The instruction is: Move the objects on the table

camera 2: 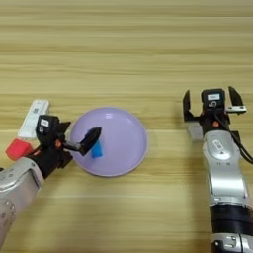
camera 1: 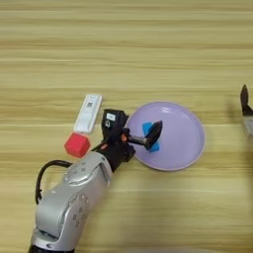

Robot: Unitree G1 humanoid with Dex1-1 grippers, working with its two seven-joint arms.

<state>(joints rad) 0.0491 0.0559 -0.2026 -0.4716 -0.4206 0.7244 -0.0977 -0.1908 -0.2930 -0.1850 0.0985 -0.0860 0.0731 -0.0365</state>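
A: On the left eye view, what do you see?

B: The table (camera 1: 148, 59) is light wood with long grain lines. A lilac plate (camera 1: 185, 136) lies near the middle. The left gripper (camera 1: 148, 136) reaches over the plate's left part, and the blue bar (camera 1: 148, 129) lies in the plate right under its fingers. The fingers are not holding the bar, only hovering over it. The red cube (camera 1: 77, 145) sits on the table left of the plate, just beside the arm. A white flat strip (camera 1: 88, 112) lies behind the cube; it has a small dark printed square, but I cannot read it.

A: And any writing on the robot?

B: A white sticker with a dark mark is on the wrist, not readable.

A: Now the right eye view?

B: The right gripper (camera 2: 213, 105) rests well apart, right of the plate, with its two black fingers spread wide and nothing between them. Its wrist carries a similar small label, also not readable. A small grey block (camera 2: 194, 131) lies just beside it.
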